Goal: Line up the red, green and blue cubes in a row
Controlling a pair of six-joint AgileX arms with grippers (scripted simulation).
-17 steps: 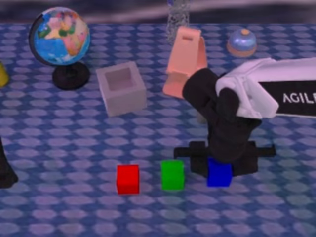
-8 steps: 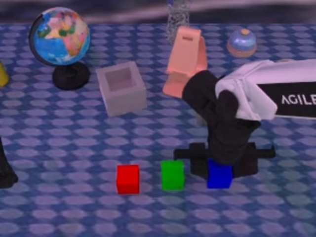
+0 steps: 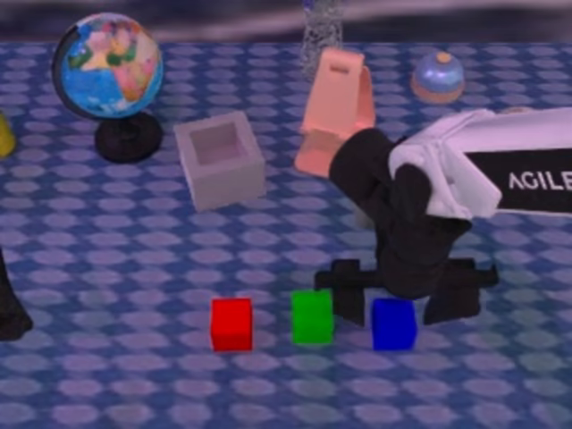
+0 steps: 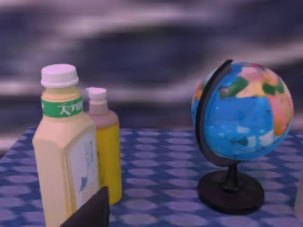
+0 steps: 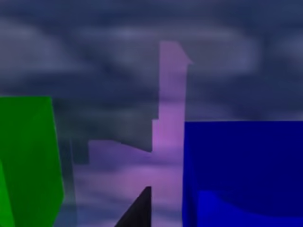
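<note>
Near the table's front, the red cube [image 3: 231, 323], green cube [image 3: 312, 315] and blue cube [image 3: 394, 323] stand in a row from left to right with small gaps. My right gripper [image 3: 402, 302] hangs over the blue cube, open, one finger on each side of it and clear of its faces. The right wrist view shows the green cube [image 5: 26, 161] and the blue cube [image 5: 241, 170] close up, with one dark finger [image 5: 137, 213] between them. My left arm [image 3: 9, 313] is parked at the table's left edge.
Along the back stand a globe [image 3: 107, 67], a hollow greyish-lilac box [image 3: 220, 159], a pink stand [image 3: 335, 107] and a small domed bell [image 3: 438, 78]. The left wrist view shows a cream bottle [image 4: 66, 146], a yellow bottle [image 4: 106, 146] and the globe [image 4: 241, 113].
My right gripper's fingers have spread apart and let go of the blue cube, which rests on the table in line with the other two. The left arm has not moved.
</note>
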